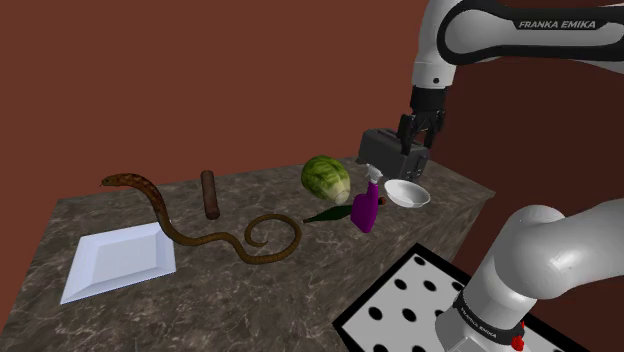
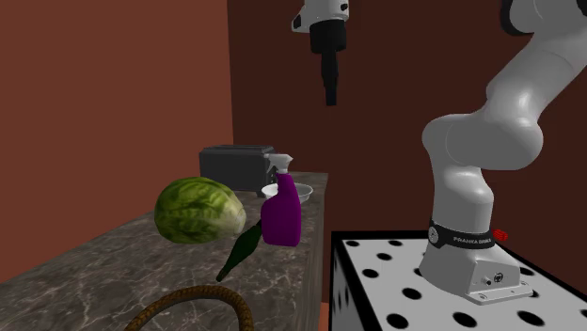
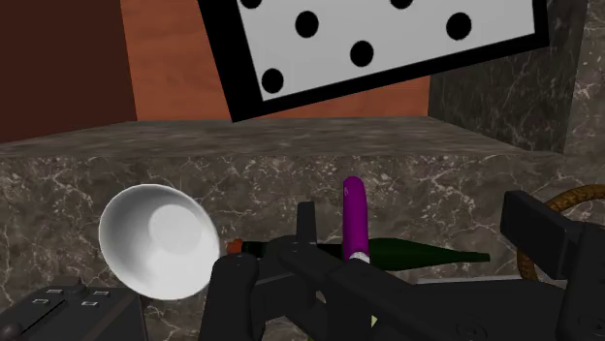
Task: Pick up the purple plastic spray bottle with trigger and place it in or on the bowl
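The purple spray bottle (image 1: 364, 210) (image 2: 280, 214) with a pale trigger head stands upright on the dark marble counter (image 1: 240, 290), just beside the white bowl (image 1: 408, 194) (image 2: 306, 191). My black gripper (image 1: 418, 130) (image 2: 331, 94) hangs open well above the bowl and the bottle, holding nothing. In the wrist view the gripper (image 3: 388, 262) looks down with its fingers (image 3: 545, 237) wide apart. There the bottle (image 3: 355, 218) shows between them and the bowl (image 3: 158, 239) lies beyond one finger.
A dark toaster (image 1: 385, 150) (image 2: 235, 167) stands behind the bowl. A green cabbage (image 1: 326, 177), a lying green bottle (image 1: 328, 214) (image 3: 427, 255), a brown snake (image 1: 200, 225), a brown cylinder (image 1: 209, 193) and a white square plate (image 1: 120, 260) share the counter. The dotted stand (image 1: 420, 300) adjoins it.
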Available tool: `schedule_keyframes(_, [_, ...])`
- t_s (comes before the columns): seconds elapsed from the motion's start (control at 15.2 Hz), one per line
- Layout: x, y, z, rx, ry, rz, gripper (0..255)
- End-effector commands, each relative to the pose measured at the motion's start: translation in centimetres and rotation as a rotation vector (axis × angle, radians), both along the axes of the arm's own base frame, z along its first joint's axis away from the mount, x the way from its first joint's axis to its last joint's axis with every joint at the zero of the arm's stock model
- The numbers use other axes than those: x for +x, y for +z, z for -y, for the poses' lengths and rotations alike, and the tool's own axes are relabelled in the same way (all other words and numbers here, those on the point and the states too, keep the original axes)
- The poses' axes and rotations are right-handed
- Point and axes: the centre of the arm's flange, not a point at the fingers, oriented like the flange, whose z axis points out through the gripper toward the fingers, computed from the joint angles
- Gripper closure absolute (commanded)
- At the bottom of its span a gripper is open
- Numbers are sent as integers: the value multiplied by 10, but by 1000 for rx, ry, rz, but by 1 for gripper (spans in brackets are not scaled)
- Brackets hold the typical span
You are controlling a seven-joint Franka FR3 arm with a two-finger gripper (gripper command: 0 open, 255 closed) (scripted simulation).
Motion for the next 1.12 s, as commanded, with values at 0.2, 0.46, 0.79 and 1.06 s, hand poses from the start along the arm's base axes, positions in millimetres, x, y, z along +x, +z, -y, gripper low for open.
schedule_keyframes(0.2, [33, -28, 11, 19, -1, -37, 0])
schedule_keyframes(0.46, [75, -67, 26, 44, -3, -87, 0])
schedule_keyframes(0.79, [126, -120, 42, 75, -6, -150, 0])
schedule_keyframes(1.06, [163, -164, 55, 100, -7, -199, 0])
